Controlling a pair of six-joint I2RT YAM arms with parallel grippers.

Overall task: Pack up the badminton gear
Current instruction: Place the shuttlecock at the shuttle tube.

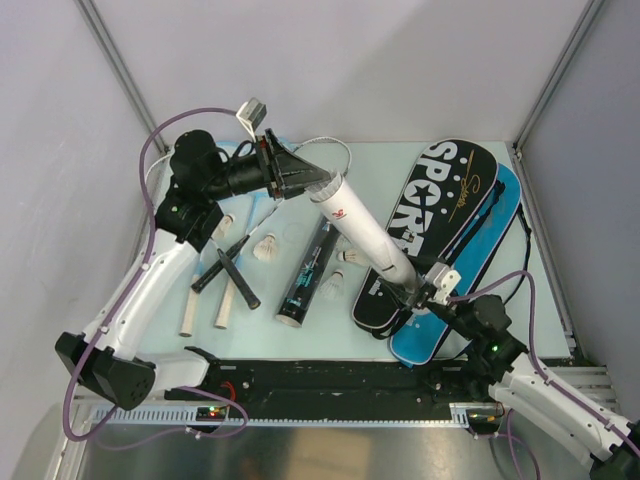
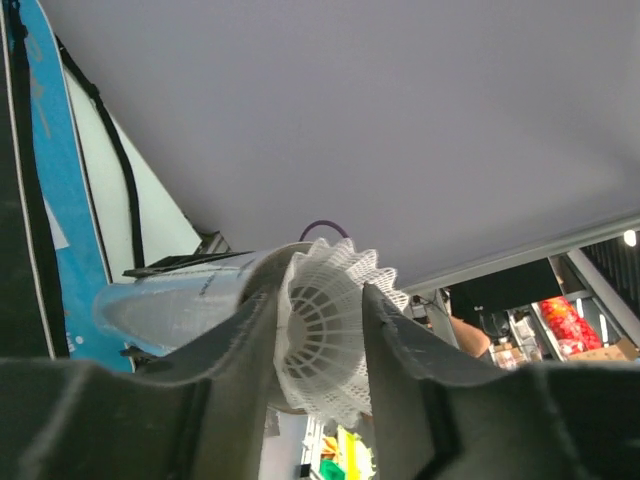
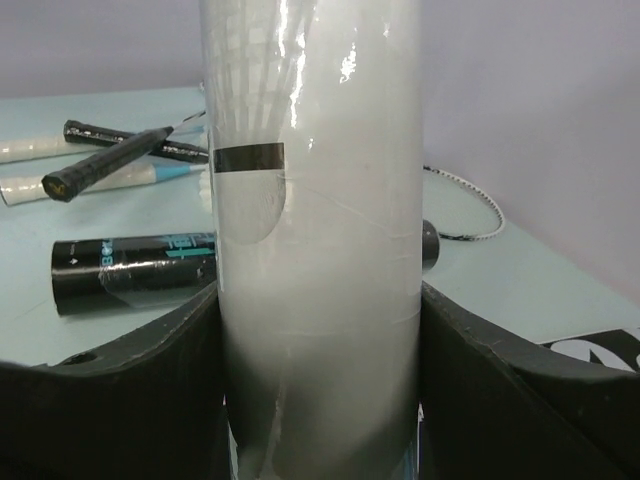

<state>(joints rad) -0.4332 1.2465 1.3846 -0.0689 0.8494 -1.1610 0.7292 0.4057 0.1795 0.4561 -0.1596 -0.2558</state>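
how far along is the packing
Done: little; the white tube looks partly filled. In hand: the right claw grips that tube, and the left claw has a shuttlecock between its fingers at the tube's mouth. Left: four loose shuttlecocks, the black tube and the rackets lie outside the bags.

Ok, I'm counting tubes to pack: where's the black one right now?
In the top view the black tube lies flat in the middle, left of the white tube and right of the racket handles.

raised white tube (image 1: 372, 238) crosses centre, bags (image 1: 455, 215) right
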